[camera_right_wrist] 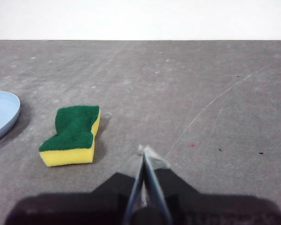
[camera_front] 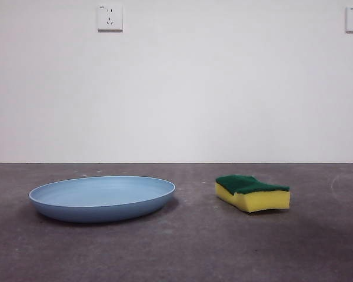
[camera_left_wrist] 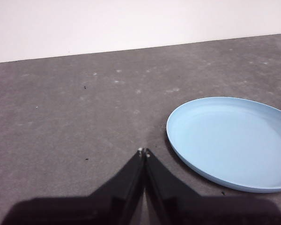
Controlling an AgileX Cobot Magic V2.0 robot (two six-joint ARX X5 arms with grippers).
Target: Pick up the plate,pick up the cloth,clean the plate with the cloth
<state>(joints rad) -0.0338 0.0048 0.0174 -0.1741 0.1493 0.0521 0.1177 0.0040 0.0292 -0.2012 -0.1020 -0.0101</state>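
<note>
Plate (camera_left_wrist: 229,143) lay flat on the table (camera_left_wrist: 75,117), near the closed left fingers (camera_left_wrist: 144,151). It looked stiff and slippery; grab its rim. Soft sponge (camera_right_wrist: 74,135) sat near the closed right fingers (camera_right_wrist: 144,149).

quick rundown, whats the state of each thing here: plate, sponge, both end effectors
plate: flat on the table, right way up, nothing in it, not held
sponge: lying on the table beside the plate, apart from it, green layer up, not held
left end effector: shut, holding nothing, above the table near the plate's rim
right end effector: shut, holding nothing, above the table off to the side of the sponge
</note>
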